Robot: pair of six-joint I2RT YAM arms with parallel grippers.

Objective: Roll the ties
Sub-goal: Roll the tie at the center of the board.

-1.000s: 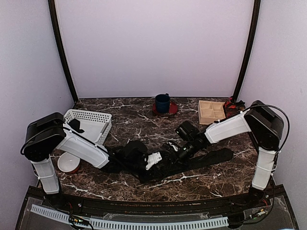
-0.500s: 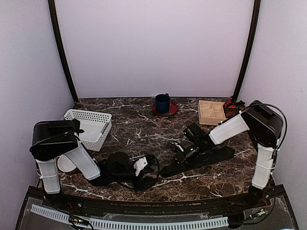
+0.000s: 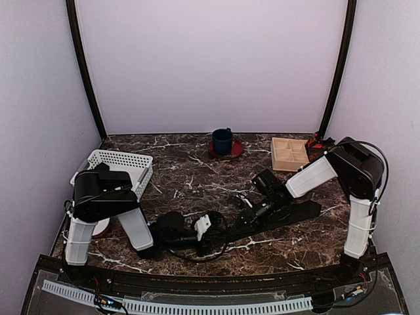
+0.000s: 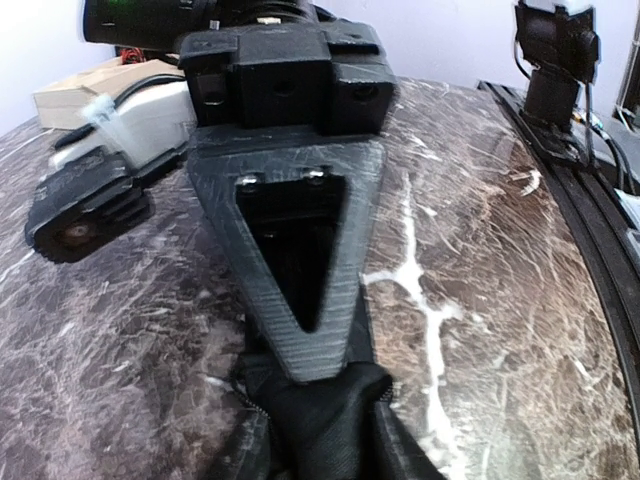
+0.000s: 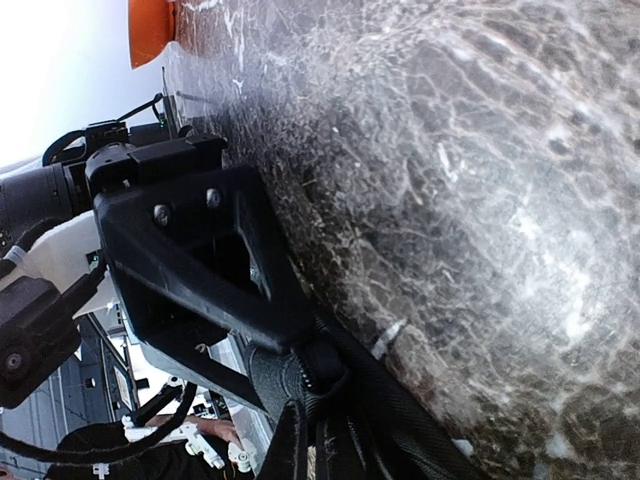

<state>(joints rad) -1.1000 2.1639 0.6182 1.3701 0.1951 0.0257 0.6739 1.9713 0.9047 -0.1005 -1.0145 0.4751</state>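
Observation:
One black tie (image 3: pixel 296 211) lies stretched across the marble table from front centre toward the right. My left gripper (image 3: pixel 213 235) is low at the table's front centre, closing on the tie's near end. In the left wrist view my gripper (image 4: pixel 320 385) is closing on bunched black fabric of the tie (image 4: pixel 330 435). My right gripper (image 3: pixel 244 213) is just right of it, shut on the same tie. In the right wrist view my gripper (image 5: pixel 315 365) clamps folded layers of the tie (image 5: pixel 410 435) against the table.
A white basket (image 3: pixel 121 164) stands at the back left, a bowl (image 3: pixel 100 228) partly hidden behind the left arm. A blue mug (image 3: pixel 222 140) on a red coaster is at the back centre. A wooden compartment tray (image 3: pixel 290 153) and a red-black item (image 3: pixel 319 146) are at the back right.
The left arm has folded back and its gripper is nearly where it was. The heaped fabric at centre is still bunched. The right gripper has shifted slightly right.

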